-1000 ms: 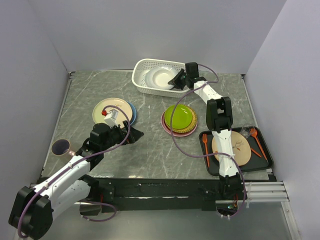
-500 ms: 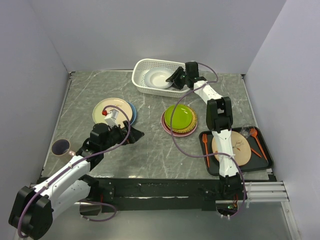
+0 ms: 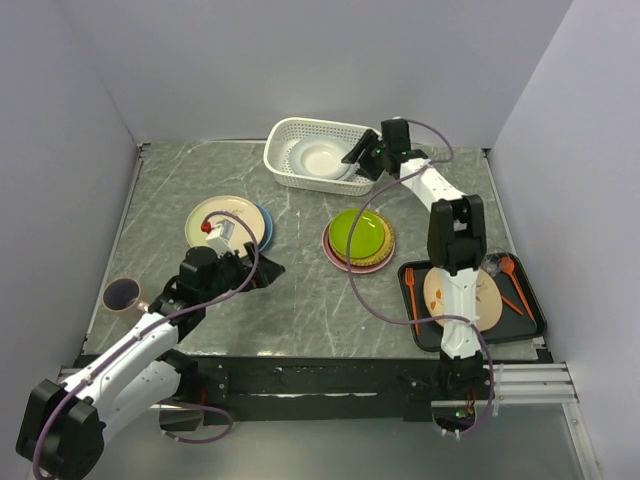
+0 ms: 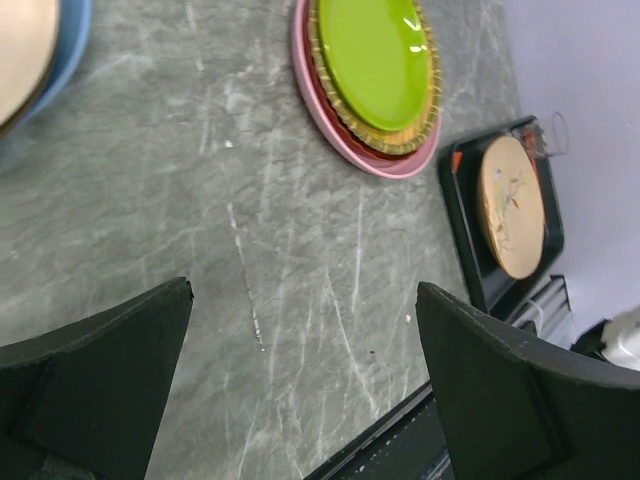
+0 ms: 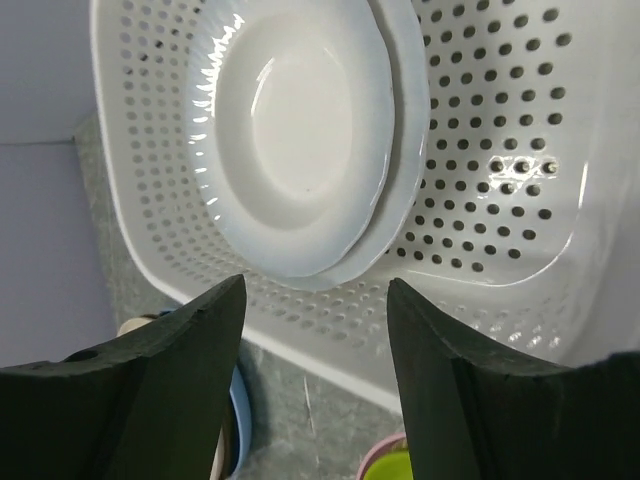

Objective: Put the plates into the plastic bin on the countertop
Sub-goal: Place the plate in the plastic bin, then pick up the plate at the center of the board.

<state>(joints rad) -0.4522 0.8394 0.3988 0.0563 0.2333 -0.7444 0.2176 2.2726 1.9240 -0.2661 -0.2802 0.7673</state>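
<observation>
The white plastic bin (image 3: 290,135) stands at the back of the countertop (image 3: 300,300) with two white plates (image 5: 300,120) lying stacked inside it. My right gripper (image 3: 362,158) hovers at the bin's near right edge, open and holding nothing; in the right wrist view the right gripper (image 5: 315,340) frames the bin wall (image 5: 500,180). A lime green plate (image 3: 358,234) tops a stack at the centre, over a straw and a pink one. A cream plate (image 3: 222,220) lies on a blue plate (image 3: 264,228) at the left. My left gripper (image 3: 262,268) is open above bare countertop.
A black tray (image 3: 530,320) at the right holds a brown plate (image 3: 462,297) and orange cutlery. A dark mug (image 3: 123,294) sits at the left edge. The left wrist view shows the lime green plate (image 4: 375,60) and the tray (image 4: 470,260) ahead of my left gripper (image 4: 305,330).
My right gripper has opened and drawn back to the right from the bin, leaving the white plate lying flat inside. The left arm has barely moved.
</observation>
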